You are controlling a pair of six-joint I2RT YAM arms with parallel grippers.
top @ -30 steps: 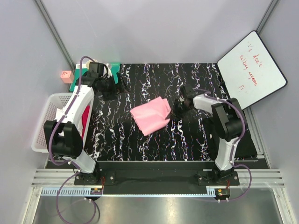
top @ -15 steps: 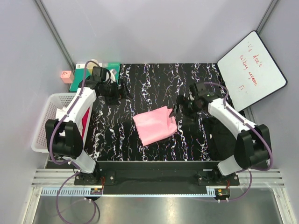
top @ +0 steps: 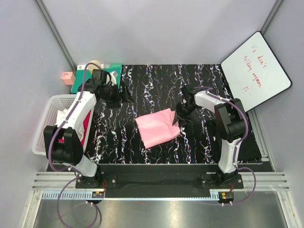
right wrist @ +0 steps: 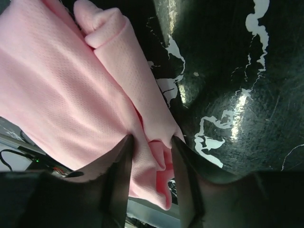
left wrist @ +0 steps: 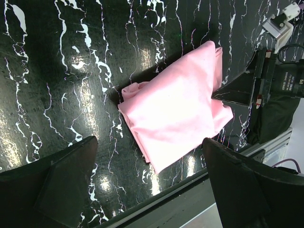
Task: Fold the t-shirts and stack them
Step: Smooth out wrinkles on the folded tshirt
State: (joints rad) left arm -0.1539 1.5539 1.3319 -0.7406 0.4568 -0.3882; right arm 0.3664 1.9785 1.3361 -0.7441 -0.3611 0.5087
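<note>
Black marbled tabletop (top: 142, 80) fills the cell, with grey walls behind it. The right gripper (right wrist: 151, 142) is closing on a bunched fold at the right edge of the light pink t-shirt (top: 156, 129), and cloth fills the narrow gap between its fingers (right wrist: 118, 175). That shirt lies folded, roughly square, on the middle of the table towards the near edge.

The left gripper (top: 124, 94) hangs over bare table well apart from the shirt at the far left. Its jaws are spread wide with nothing between them.

The knit looks thin, light and limp, so it should sag and unfold if it is lifted by one point. Both layers of a folded edge or a corner look like the better hold, with the weight kept low.

One pink shirt lies on the table. One magenta-red t-shirt (top: 88, 126) sits in the single white basket (top: 42, 137) at the left. Something pale beside it may be a third shirt, though I cannot tell. One whiteboard (top: 256, 71) leans at the right, and there are two arms.
</note>
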